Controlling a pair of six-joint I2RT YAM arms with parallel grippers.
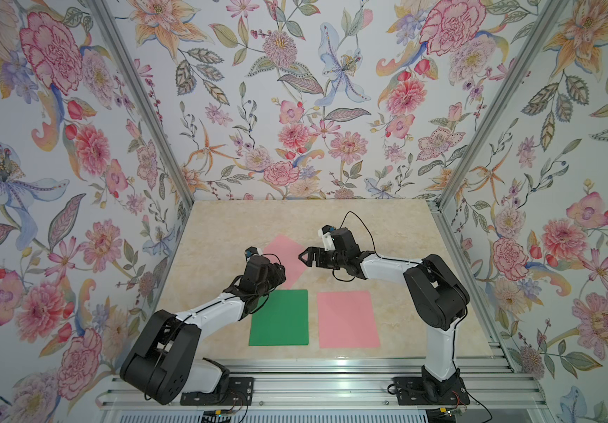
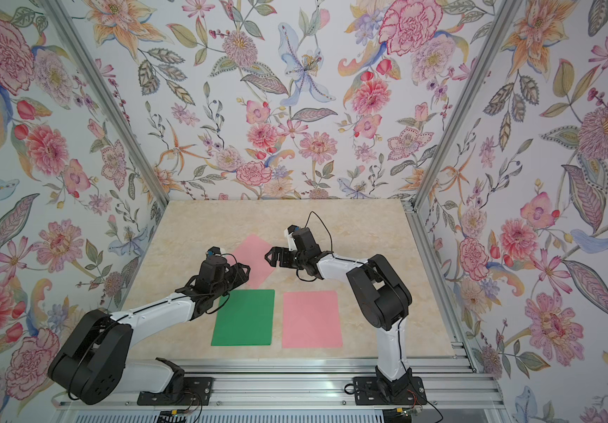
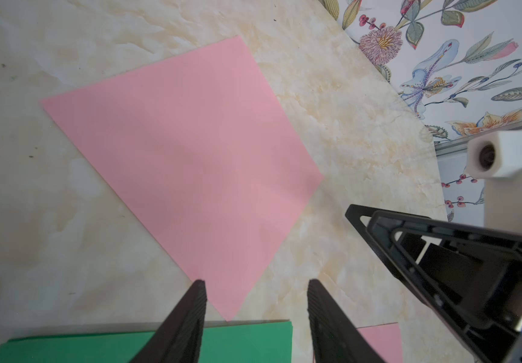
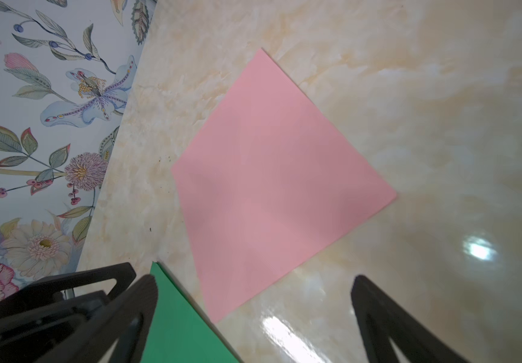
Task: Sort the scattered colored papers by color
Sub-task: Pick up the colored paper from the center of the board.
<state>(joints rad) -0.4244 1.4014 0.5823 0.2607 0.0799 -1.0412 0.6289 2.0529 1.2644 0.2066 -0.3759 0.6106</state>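
Three colored papers lie on the marble table. A green sheet and a pink sheet lie side by side and square at the front. Behind them a second pink sheet lies turned like a diamond. My left gripper hovers over that sheet's near left edge, its jaws partly open with nothing between them. My right gripper hangs wide open by the sheet's right corner, holding nothing. The wrist views show the diamond pink sheet and the green sheet's far edge.
Flowered walls close the table in at the back and on both sides. A metal rail with both arm bases runs along the front. The right arm's fingers and white camera mount stand close beside my left gripper.
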